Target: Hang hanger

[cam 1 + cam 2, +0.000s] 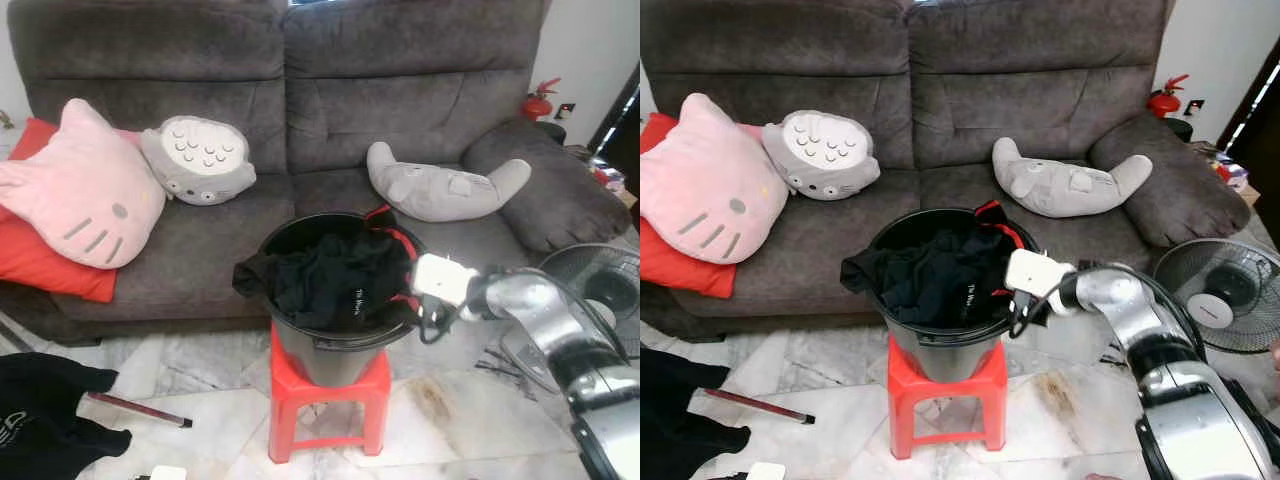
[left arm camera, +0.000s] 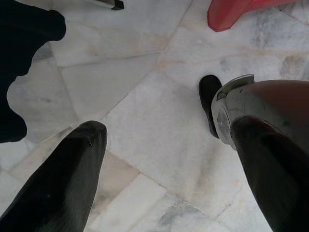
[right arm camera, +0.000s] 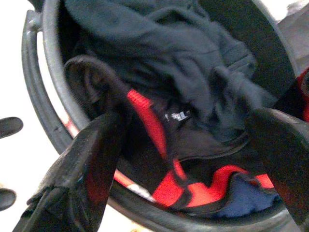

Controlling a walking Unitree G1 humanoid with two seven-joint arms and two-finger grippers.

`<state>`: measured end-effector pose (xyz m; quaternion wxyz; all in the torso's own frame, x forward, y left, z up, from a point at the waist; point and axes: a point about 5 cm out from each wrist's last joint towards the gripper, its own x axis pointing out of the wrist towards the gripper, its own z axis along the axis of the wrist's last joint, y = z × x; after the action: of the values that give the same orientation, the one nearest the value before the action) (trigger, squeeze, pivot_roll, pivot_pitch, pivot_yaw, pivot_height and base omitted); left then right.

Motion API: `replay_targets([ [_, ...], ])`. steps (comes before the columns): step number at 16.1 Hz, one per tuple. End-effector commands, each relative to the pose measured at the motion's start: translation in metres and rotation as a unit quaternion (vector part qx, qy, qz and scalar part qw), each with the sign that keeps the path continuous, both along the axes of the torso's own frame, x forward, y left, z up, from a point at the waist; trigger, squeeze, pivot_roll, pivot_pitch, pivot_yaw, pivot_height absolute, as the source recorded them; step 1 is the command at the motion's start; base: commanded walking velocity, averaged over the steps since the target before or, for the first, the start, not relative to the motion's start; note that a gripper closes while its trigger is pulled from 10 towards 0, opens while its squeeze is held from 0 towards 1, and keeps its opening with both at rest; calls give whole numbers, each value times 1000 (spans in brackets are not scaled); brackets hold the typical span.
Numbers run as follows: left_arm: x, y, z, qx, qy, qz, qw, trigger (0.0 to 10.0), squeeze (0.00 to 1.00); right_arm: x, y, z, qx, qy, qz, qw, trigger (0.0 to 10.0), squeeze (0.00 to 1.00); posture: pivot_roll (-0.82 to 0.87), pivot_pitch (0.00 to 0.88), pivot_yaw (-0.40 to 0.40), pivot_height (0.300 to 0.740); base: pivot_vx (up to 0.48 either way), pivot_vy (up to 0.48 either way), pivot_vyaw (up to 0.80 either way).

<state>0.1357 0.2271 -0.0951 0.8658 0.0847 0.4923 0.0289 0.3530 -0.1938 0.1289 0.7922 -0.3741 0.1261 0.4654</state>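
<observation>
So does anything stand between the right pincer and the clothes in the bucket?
Nothing visible does. The right pincer is open at the rim of the bucket, directly over the black and red clothes, with only air between.

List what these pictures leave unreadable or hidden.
- Hanger: none can be made out; dark clothes fill the bucket.
- Shirt print: too small to read.
- Bucket's bottom: covered by clothes in the right wrist view.
- Black garment hanging at the left: cut off by the frame edge.
- Right claw: open over the bucket.
</observation>
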Motion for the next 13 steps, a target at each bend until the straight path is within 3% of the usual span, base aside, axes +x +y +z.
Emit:
replay_targets([
  [1,-5,0,-2,2,9,-9,1000,10000,0,1,4,-2,-8,2,8,1000,10000,0,-90,15,13,740,0,0,0],
  [4,-5,0,-2,1,9,-9,1000,10000,0,-1,5,-12,-33,9,3,999,10000,0,-89,15,12,740,0,0,0],
  [7,-5,0,-2,2,9,-9,1000,10000,0,-1,10,-15,-14,15,-1,1000,10000,0,-85,16,11,740,0,0,0],
  [10,-7,1,-2,4,8,-6,1000,10000,0,0,14,-19,-21,12,-4,1000,0,0,-78,16,9,740,0,0,0],
  [13,-7,0,-2,3,8,-7,1000,10000,0,-2,17,-23,-23,16,-5,1000,0,0,-78,16,9,740,0,0,0],
])
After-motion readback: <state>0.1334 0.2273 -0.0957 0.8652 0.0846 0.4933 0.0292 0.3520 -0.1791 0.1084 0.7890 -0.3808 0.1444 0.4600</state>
